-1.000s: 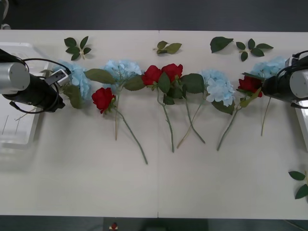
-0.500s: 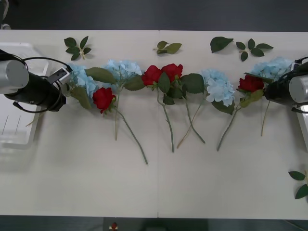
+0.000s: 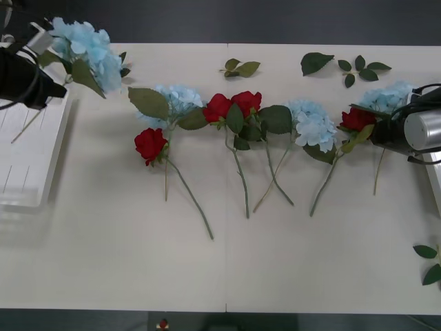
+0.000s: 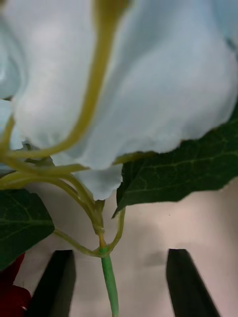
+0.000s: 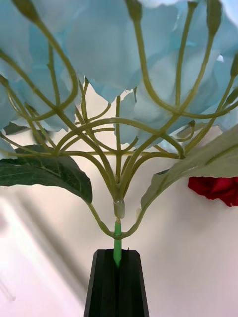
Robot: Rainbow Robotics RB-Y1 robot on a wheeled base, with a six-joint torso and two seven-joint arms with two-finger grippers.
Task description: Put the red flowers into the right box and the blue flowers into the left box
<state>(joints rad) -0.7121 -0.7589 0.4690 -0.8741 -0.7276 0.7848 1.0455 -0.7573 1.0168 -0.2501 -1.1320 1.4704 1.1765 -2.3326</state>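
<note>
left gripper (image 5: pixel 117 270) clenched on the green stem of a blue hydrangea (image 3: pixel 84 47), fingers (image 5: pixel 104 287) pressed together around it; seen lifted at the far left corner of the surface (image 3: pixel 227 262), the bloom raised just past the far corner of the white slatted basket (image 3: pixel 27 148). a red rose (image 5: pixel 215 189) glimpsed beyond one of its leaves in the left wrist view

right gripper (image 4: pixel 119 282) spread wide, black fingers (image 4: pixel 191 282) on either side of a thin green stem without touching it, just under a pale blue hydrangea head (image 4: pixel 148 79) and its big leaf; placed at the right edge of the surface, beside the rightmost red rose (image 3: pixel 357 119) and the rightmost hydrangea (image 3: pixel 386 96). white straight rim of the right box (image 3: pixel 434 183) showing at the right edge

lying in a row across the surface: a hydrangea (image 3: pixel 176 100) with a red rose (image 3: pixel 149 143) just in front of it to the left, two red roses (image 3: pixel 233 105) touching at the centre, another hydrangea (image 3: pixel 311 124) to their right, stems pointing toward the robot. loose leaf sprigs (image 3: pixel 348 67) along the far edge and at the near right corner
</note>
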